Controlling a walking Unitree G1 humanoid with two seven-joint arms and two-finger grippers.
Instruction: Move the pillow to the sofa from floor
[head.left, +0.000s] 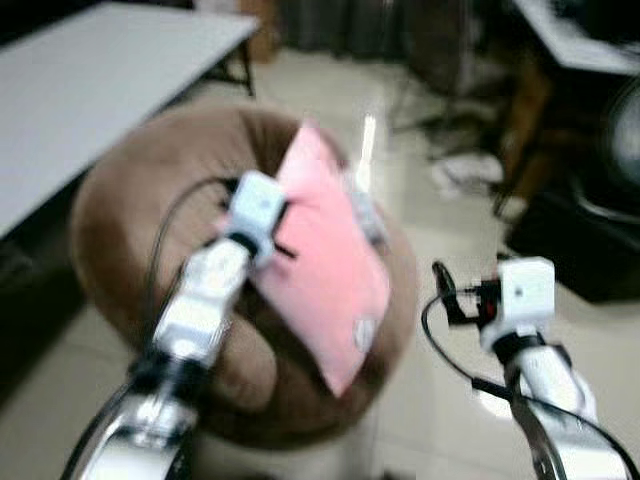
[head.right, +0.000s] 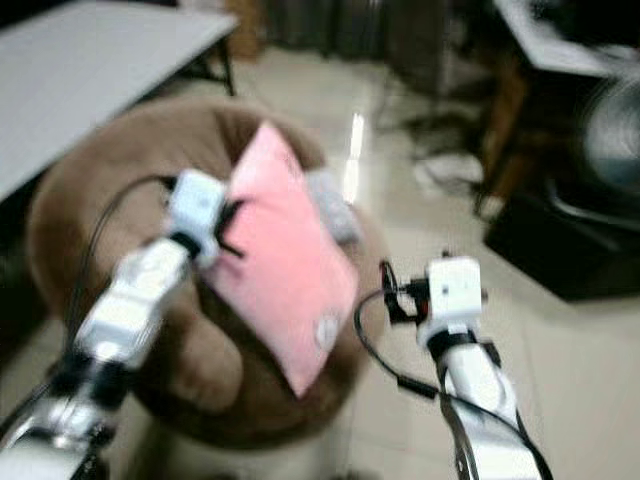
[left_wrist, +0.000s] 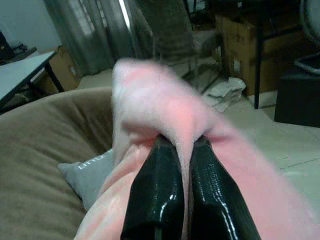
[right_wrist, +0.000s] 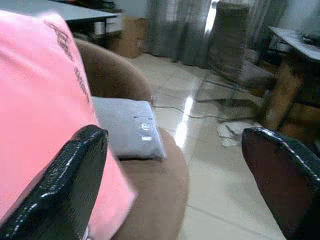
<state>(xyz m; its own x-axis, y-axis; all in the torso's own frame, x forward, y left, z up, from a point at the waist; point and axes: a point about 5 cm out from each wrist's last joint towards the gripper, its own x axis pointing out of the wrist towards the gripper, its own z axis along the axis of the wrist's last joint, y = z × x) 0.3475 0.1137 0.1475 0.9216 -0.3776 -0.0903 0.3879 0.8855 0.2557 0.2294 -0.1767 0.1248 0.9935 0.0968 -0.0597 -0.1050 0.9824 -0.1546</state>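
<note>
Left gripper (left_wrist: 182, 165) pinches pink pillow (head.left: 325, 265), seemingly tilted diagonally above brown sofa (head.left: 130, 200).

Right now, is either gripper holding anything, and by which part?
The left gripper is shut on the pink pillow, pinching a fold at its edge above the brown sofa. The right gripper is open and holds nothing.

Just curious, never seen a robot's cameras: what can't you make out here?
- Lettering on the pink pillow: motion-blurred in the right wrist view.
- Grey pillow print: too small.
- Left end effector tips: buried in pillow fabric.
- Brown beanbag sofa base: partly hidden behind the left arm in the head views.
</note>
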